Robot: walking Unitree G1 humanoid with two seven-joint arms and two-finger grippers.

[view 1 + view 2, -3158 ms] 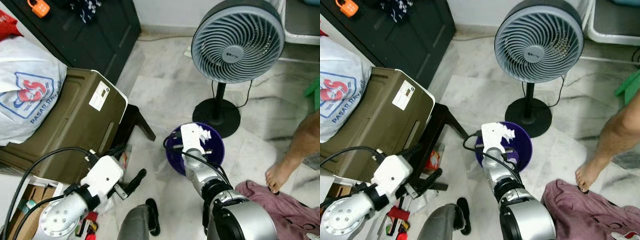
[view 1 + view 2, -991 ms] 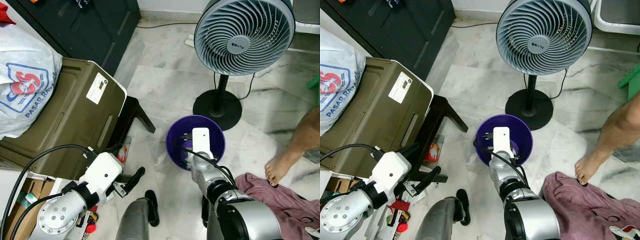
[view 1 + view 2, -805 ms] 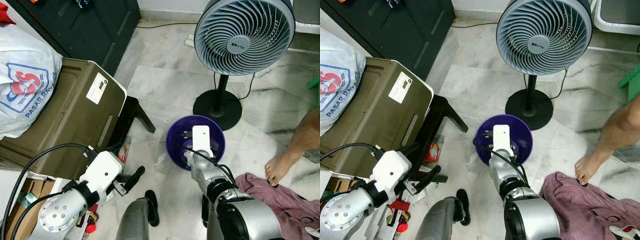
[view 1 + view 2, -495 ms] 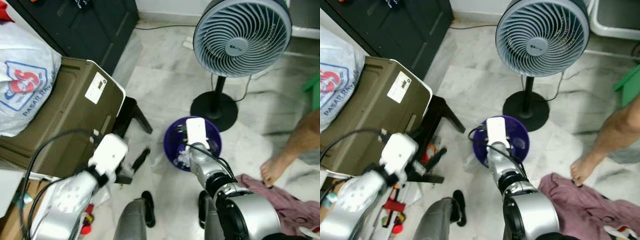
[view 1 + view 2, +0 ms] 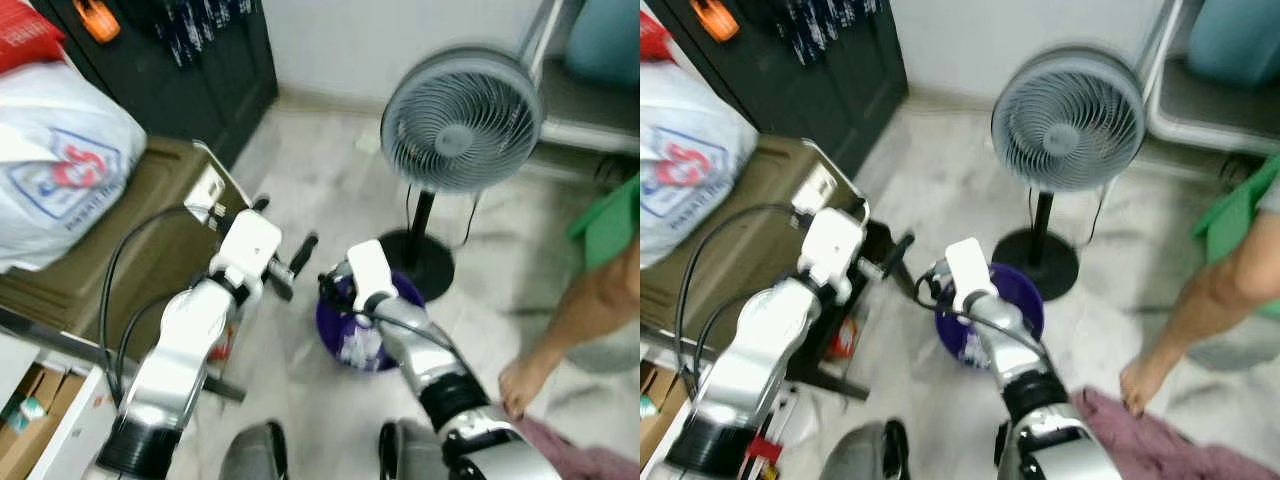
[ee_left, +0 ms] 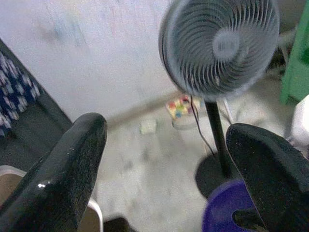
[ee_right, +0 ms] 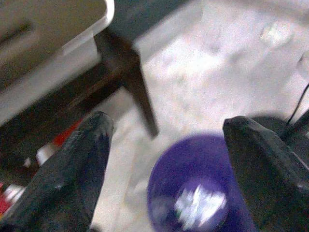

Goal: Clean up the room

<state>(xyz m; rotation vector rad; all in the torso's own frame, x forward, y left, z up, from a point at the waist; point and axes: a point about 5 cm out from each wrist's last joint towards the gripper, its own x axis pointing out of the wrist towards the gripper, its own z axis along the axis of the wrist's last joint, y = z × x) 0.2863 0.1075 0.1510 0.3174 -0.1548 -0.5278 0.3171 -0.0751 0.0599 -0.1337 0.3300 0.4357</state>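
Purple bin [image 5: 345,335]: round, smooth plastic, standing on the pale veined marble floor [image 5: 330,190] just in front of the fan base; crumpled white paper [image 7: 199,203] lies at its bottom.

Pedestal fan [image 5: 460,120]: circular grey grille with radial ribs, thin black pole, flat round black base; upright beside the bin.

Olive-brown case [image 5: 120,250]: hard, matte, rounded corners with white edging and a white label; rests on a dark low stand [image 7: 130,77] with slanted legs. A white plastic bag [image 5: 60,170] with red and blue print sits on it.

Black cabinet [image 5: 190,70]: tall and dark, against the wall.

Maroon cloth [image 5: 1160,445]: soft, rumpled, on the floor near a person's bare foot [image 5: 520,380].

Left gripper [image 6: 166,159]: arm raised and bent, reaching forward at the case's edge; the two black fingers are spread wide and carry nothing.

Right gripper [image 7: 164,159]: arm extended forward and down, poised directly above the bin; fingers parted wide, nothing between them.

All views are somewhat blurred.
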